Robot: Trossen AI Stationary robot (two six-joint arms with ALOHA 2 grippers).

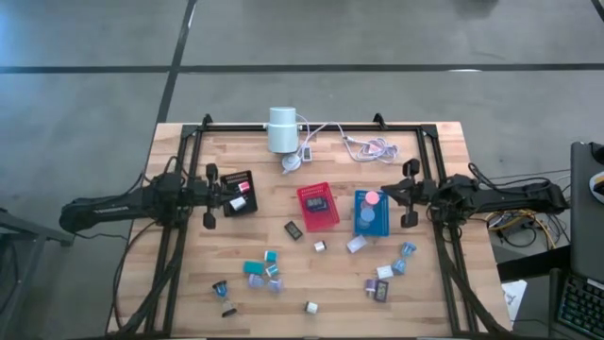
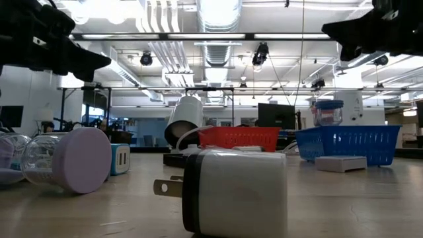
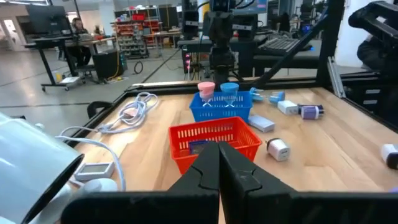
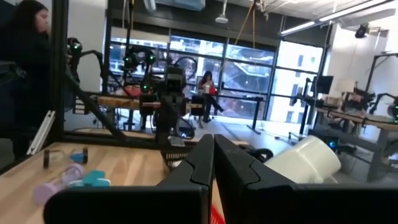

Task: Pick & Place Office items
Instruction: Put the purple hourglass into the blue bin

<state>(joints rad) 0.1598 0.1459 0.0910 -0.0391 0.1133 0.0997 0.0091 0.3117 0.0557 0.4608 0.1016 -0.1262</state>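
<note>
Office items point(image 1: 267, 269) lie scattered on the wooden table point(image 1: 444, 179) in a workshop; both tools point(image 1: 209, 196) point(image 1: 409, 194) hang pressed together.

In the low view we see both arms only as dark shapes cut off by the top edge. A clear container with a lilac lid point(image 2: 63, 160) runs off the side edge. From above, the scattered office items point(image 1: 274, 274) are small, but we can name some. A small dark device with a display lies inside the red tray point(image 1: 318, 205), and two small items lie inside the black tray point(image 1: 238, 193). The left wrist view crops the white cylinder point(image 4: 305, 163).
</note>
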